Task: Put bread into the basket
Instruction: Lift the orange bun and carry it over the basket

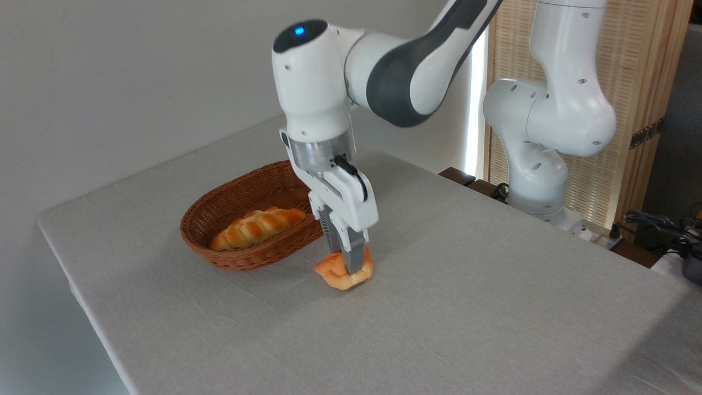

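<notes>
While my arm bends down from above, my hand (354,263) points straight at the table (493,285) with its fingers (356,255) pinching the bread (344,272), one finger plainly visible across the front of the bun and the other hidden behind it. I hold the bread just outside the basket (253,224), close to its near right rim and not over it. I cannot tell for certain whether the bun sits on the grey cloth or is raised slightly above it; its underside looks very near the surface. Inside the basket lies a long braided loaf (258,227), stretched along the basket's length toward its front wall. Well behind the basket and off to the right, at the far table edge, stands my white base (540,164) before a slatted wooden screen (641,99).
</notes>
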Available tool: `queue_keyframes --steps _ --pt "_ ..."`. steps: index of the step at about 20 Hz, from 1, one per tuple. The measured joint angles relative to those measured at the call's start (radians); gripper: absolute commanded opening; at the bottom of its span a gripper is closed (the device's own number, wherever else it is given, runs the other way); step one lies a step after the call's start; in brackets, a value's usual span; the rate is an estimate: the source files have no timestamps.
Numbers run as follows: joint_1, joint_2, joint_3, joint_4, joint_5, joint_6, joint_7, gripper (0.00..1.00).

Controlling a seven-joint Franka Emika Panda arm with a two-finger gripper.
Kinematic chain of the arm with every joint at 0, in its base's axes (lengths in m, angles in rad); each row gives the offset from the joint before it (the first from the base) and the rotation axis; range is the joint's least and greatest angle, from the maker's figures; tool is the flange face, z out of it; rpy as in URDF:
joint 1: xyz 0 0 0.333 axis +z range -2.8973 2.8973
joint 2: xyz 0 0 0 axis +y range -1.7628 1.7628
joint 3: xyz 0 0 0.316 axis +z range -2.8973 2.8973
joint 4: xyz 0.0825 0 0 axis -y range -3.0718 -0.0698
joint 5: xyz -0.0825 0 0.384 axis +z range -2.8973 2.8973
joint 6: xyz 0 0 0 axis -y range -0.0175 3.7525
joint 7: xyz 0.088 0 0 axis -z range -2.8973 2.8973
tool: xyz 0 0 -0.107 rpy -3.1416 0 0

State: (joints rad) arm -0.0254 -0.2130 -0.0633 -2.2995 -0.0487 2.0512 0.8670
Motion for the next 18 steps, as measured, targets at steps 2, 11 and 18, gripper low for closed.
queue_keyframes --steps 2,11,18 --pt "0.0 0.001 0.001 0.055 0.0 -0.05 0.0 0.34" --pt "-0.001 0.02 -0.032 0.345 -0.049 -0.3 -0.044 0.37" --pt "-0.01 0.043 -0.297 0.351 -0.067 -0.315 -0.272 0.65"
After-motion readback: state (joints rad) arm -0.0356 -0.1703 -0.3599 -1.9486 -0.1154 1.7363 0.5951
